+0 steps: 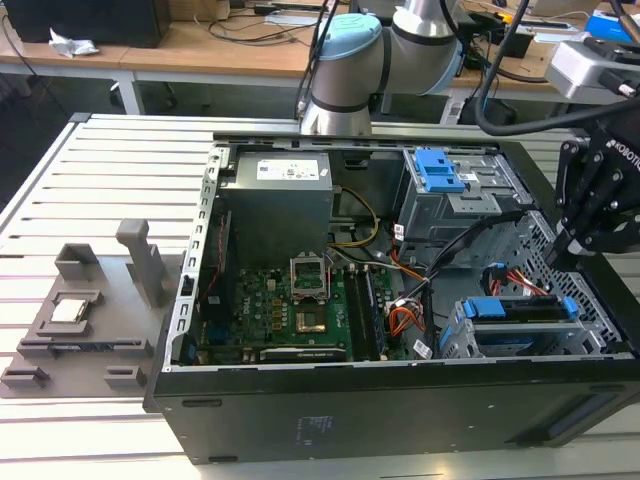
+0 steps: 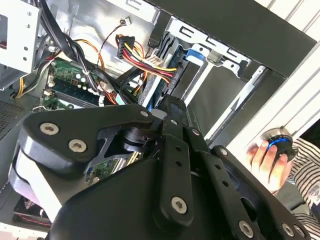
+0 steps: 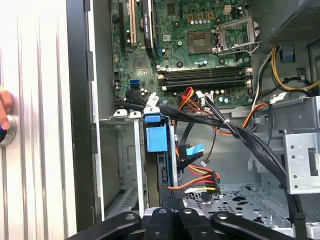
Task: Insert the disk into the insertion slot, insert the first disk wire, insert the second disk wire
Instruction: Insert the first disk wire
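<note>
Disk [image 1: 515, 308] stands in its slot [image 1: 455, 340]. Our jaws are shut. Loose wires [image 3: 200, 181] could snag them.

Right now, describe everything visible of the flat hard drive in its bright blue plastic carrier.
The hard drive shows edge-on as a thin dark slab framed by its blue plastic carrier. It sits in the low grey perforated metal cage on the exterior view's right. Coloured cables hang beside it; whether any is plugged in is unclear.
</note>
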You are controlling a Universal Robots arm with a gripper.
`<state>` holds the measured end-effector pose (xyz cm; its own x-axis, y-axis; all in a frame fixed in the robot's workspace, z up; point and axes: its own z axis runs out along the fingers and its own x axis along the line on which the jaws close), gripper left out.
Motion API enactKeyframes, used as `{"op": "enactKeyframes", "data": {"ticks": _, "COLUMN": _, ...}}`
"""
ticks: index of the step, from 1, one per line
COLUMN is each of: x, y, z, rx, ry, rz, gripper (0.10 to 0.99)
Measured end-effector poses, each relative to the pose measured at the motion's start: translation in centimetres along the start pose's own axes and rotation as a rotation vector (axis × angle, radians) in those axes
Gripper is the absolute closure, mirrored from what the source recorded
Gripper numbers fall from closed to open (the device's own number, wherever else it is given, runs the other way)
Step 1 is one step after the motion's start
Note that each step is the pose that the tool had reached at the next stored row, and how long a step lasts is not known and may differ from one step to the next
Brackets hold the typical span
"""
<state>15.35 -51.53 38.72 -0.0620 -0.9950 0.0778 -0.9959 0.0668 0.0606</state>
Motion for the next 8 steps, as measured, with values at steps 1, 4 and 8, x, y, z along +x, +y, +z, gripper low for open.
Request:
{"op": "enactKeyframes", "data": {"ticks": 1, "x": 0.00, "y": 0.00, "z": -0.03, "rx": 0.000, "ry": -0.0001, "rz": 0.000, "gripper": 0.980}}
{"op": "enactKeyframes", "data": {"ticks": 4, "x": 0.00, "y": 0.00, "z": -0.04, "rx": 0.000, "ry": 0.0000, "rz": 0.000, "gripper": 0.980}}
{"op": "enactKeyframes", "data": {"ticks": 8, "x": 0.00, "y": 0.00, "z": -0.04, "rx": 0.000, "ry": 0.0000, "rz": 0.000, "gripper": 0.980}}
